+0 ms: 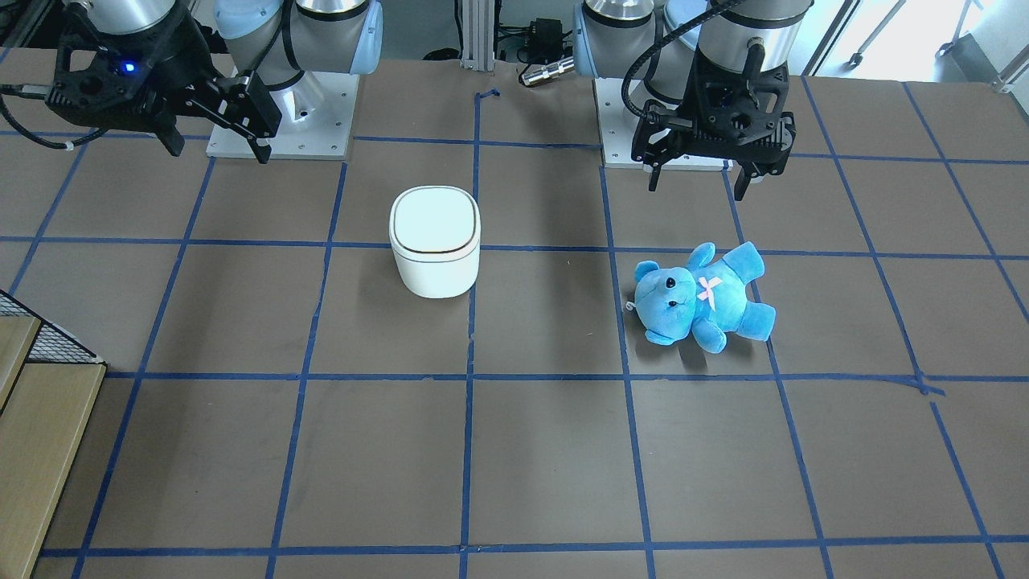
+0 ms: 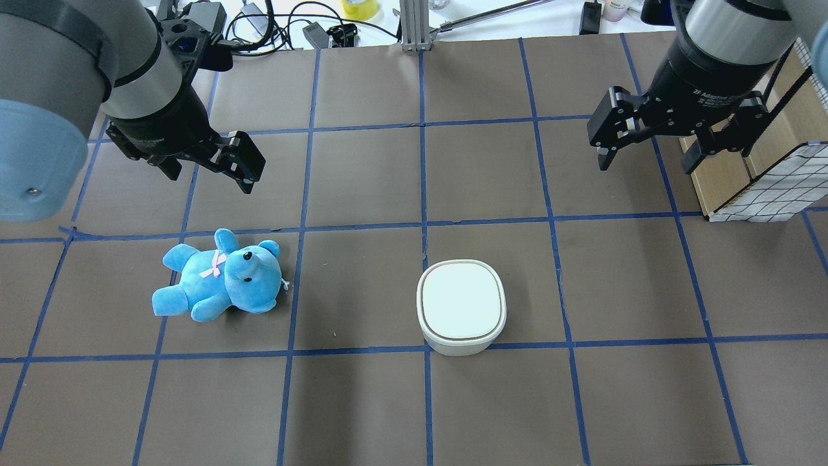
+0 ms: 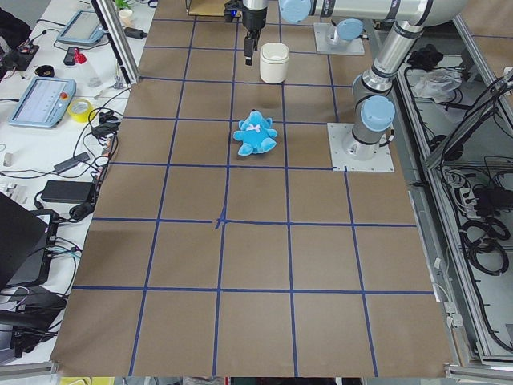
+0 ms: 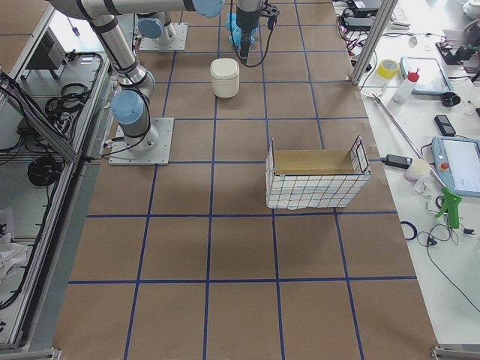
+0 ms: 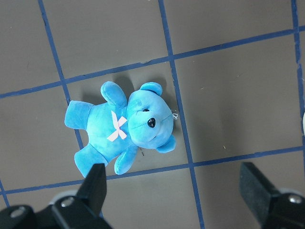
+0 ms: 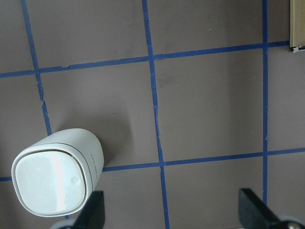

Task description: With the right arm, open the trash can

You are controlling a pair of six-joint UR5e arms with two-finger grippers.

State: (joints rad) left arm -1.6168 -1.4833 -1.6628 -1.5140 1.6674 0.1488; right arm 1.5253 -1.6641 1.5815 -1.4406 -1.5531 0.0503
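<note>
While the trash can point(image 2: 460, 305) stood with lid shut just right of centre in the overhead view, the right hand point(image 2: 647, 154) hung spread and empty at upper right, well apart; the left hand point(image 2: 210, 173), likewise spread, hung upper left.

Right wrist view: the lower edge cuts off the right gripper point(image 6: 169, 205), leaving two finger ends; ahead of one, the basket point(image 6: 299, 21) is cropped to a corner.

Brown tabletop point(image 2: 362, 181) crossed by blue tape lines point(image 2: 422, 181); cluttered white workbench point(image 2: 550, 22) along far edge; wire-mesh crate point(image 2: 776, 188) at right.
</note>
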